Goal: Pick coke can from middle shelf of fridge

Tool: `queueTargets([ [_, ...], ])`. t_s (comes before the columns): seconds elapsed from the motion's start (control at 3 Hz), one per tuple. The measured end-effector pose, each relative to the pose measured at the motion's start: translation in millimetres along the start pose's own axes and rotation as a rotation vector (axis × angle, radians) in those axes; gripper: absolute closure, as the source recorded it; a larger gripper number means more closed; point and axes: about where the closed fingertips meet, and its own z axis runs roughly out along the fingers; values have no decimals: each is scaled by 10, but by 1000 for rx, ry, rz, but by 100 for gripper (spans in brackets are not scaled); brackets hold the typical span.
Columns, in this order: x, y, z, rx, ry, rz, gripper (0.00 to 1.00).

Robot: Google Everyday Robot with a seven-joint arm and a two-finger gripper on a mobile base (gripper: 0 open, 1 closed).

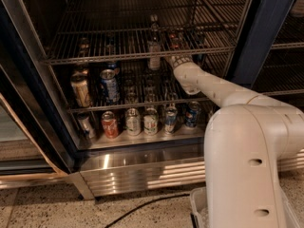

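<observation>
The fridge [259, 37] stands open in front of me, with a dark frame and wire racks. The coke can [174, 38], red with a silver rim, stands on the middle shelf [95, 58] at the right, behind the front bar. My gripper [178, 57] sits well behind that shelf's front edge, right in front of the can and just below it. The white arm reaches in from the lower right. The gripper's tip partly hides the foot of the can.
A glass bottle [153, 51] stands on the same shelf just left of the gripper. A blue can [109, 85] and a gold can [80, 90] stand on the same shelf, nearer the front. A row of cans [142, 121] lines the floor. The ribbed steel base [142, 172] and a black cable [142, 205] lie below.
</observation>
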Motion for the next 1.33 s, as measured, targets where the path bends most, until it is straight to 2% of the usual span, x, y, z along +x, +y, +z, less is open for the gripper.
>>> queueTargets([
  [1.0,44,-16,26,4,11,0,100],
  [1.33,44,-16,26,4,11,0,100],
])
